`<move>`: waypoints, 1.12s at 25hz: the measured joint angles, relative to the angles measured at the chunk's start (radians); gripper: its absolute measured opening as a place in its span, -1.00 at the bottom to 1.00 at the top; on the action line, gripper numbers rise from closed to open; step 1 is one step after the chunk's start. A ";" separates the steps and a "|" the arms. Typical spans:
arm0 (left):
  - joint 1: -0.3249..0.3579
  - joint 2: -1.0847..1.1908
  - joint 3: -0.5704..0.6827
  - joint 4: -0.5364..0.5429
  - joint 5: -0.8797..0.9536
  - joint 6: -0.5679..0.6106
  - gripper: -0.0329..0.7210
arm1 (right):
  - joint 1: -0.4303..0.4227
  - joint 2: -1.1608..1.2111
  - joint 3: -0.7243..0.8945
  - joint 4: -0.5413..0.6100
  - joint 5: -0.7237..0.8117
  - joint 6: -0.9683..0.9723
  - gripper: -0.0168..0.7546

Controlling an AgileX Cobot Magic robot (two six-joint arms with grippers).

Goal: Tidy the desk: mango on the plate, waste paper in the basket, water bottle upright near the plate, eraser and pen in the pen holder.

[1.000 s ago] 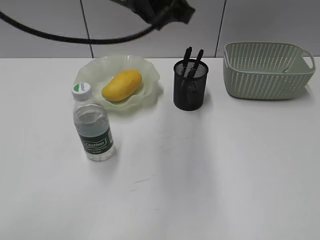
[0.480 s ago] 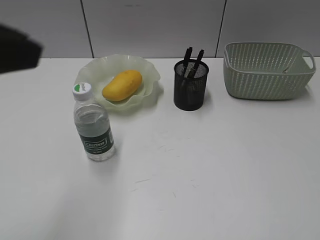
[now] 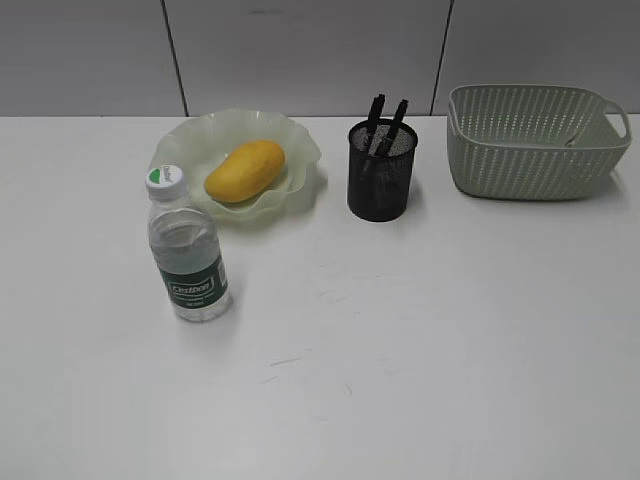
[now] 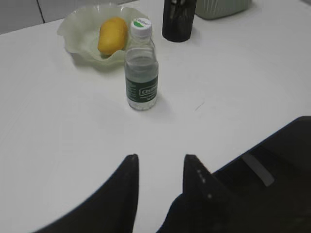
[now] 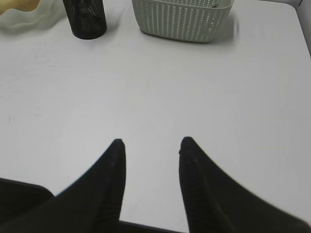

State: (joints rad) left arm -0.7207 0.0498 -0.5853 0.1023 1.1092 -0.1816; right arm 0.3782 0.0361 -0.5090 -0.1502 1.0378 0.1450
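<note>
"What took up the most room?" asked the first speaker.

"The wide, plain white desk [image 3: 450, 330]," said the second. "Next came the pale sage-green woven-pattern plastic basket [image 3: 535, 140] at the far right. Whether the waste paper lay inside it could not be told."

"And after that?"

"The translucent pale green plate with a wavy ruffled rim [image 3: 195, 150] sat at the far left, and the smooth yellow-orange oval mango [image 3: 244, 170] lay in it. The clear plastic water bottle with a dark green label and a white-green cap [image 3: 186, 248] stood upright on the desk just in front of the plate, apart from its rim."

"What stood between plate and basket?"

"The black metal-mesh cylindrical pen holder [image 3: 380, 170], touching neither. Two dark pen tops [image 3: 386, 117] stuck out above its rim, leaning to the right. An eraser could not be made out through the mesh."

"Where were the grippers?"

"Neither showed in the exterior view. In the left wrist view the left gripper [image 4: 160, 165] hung over bare desk, well short of the bottle, its dark fingers spread with nothing between them. In the right wrist view the right gripper [image 5: 150, 148] was likewise spread and empty, over bare desk well apart from the basket and pen holder."
</note>
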 joint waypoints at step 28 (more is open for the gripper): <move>0.429 -0.056 0.046 0.007 -0.044 -0.022 -0.28 | -0.266 -0.004 0.000 0.005 0.000 0.002 -0.16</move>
State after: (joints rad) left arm -0.2920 -0.0064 -0.5392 0.1095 1.0647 -0.2035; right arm 0.1127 0.0324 -0.5090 -0.1450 1.0380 0.1474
